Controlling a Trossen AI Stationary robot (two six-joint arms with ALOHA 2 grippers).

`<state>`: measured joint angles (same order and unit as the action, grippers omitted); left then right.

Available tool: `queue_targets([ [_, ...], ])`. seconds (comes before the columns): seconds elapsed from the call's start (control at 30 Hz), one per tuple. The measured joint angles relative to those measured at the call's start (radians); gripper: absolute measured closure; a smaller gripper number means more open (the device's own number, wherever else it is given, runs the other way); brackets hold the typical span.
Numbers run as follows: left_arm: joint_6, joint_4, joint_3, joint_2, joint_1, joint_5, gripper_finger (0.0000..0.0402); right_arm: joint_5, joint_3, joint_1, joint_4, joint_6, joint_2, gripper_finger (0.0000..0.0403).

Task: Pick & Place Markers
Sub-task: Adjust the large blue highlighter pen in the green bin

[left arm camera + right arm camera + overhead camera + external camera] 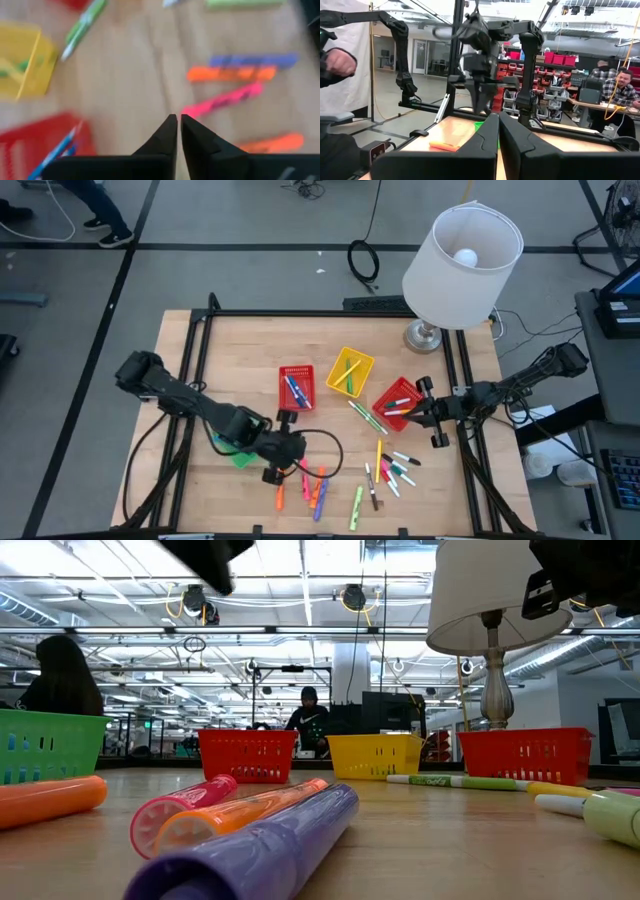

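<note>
Several markers lie loose on the wooden table point(240, 350): pink point(305, 480), orange point(280, 496) and purple point(321, 498) ones near the front edge, and a mixed cluster point(392, 468) to their right. Others lie inside the red basket point(296, 387), the yellow basket point(349, 372) and the right-hand red basket point(398, 402). My left gripper point(294, 448) hangs above the table just behind the pink marker point(222, 100), slanting down, fingers shut with nothing between them point(178, 125). My right gripper point(418, 415) waits shut at the right red basket's edge, raised point(498, 125).
A green basket point(240, 454) sits under my left arm. A white-shaded lamp point(462, 265) stands at the far right corner. Long green pens point(368, 416) lie between the yellow and right red baskets. People show in the room beyond the table.
</note>
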<state>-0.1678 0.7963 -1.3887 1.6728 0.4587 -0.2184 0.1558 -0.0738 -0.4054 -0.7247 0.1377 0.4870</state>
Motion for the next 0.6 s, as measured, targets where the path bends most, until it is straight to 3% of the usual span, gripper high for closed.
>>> queue_targets([
  [0.17, -0.156, 0.305, -0.031, -0.016, 0.001, -0.041, 0.0336, 0.000, 0.000, 0.000, 0.003, -0.002, 0.000, 0.0403],
  [0.3, -0.406, 0.528, -0.020, -0.085, 0.002, -0.028, 0.0321, 0.000, 0.000, 0.000, 0.014, -0.020, 0.000, 0.0403],
  [0.43, -0.595, 0.651, 0.035, -0.124, 0.005, 0.104, 0.0320, 0.000, 0.000, 0.000, 0.017, -0.021, 0.000, 0.0403],
  [0.6, -0.643, 0.656, 0.135, -0.125, 0.005, 0.249, 0.0318, 0.000, 0.000, 0.000, 0.019, -0.021, 0.000, 0.0403],
])
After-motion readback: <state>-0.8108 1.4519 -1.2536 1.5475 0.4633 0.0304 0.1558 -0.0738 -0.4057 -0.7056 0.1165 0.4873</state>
